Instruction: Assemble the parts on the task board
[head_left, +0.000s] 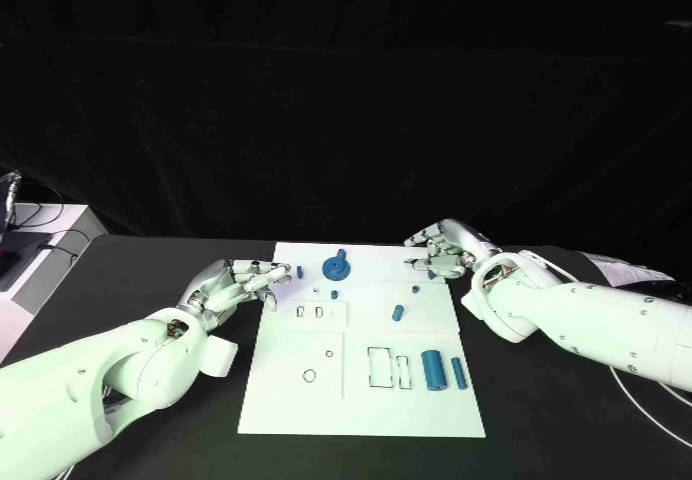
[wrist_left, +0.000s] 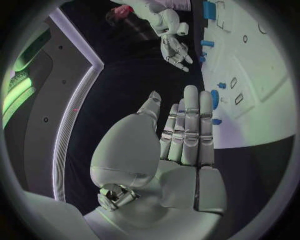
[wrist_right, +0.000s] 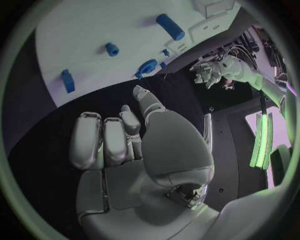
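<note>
Task board (head_left: 289, 385) lies lengthwise on black tabletop (head_left: 130, 300); two blue cylinders (head_left: 431, 370) near its right edge, long axes pointing away from robot. Left hand (head_left: 242, 281) and right hand (head_left: 447, 250): fingers apart, holding nothing

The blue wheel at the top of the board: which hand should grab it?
Probably the left hand: it is open beside the board, nearer the blue wheel. The right hand sits past the board's other corner.

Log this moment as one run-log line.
left hand: open, at task board left edge | right hand: open, far right corner | parts: unheld
</note>
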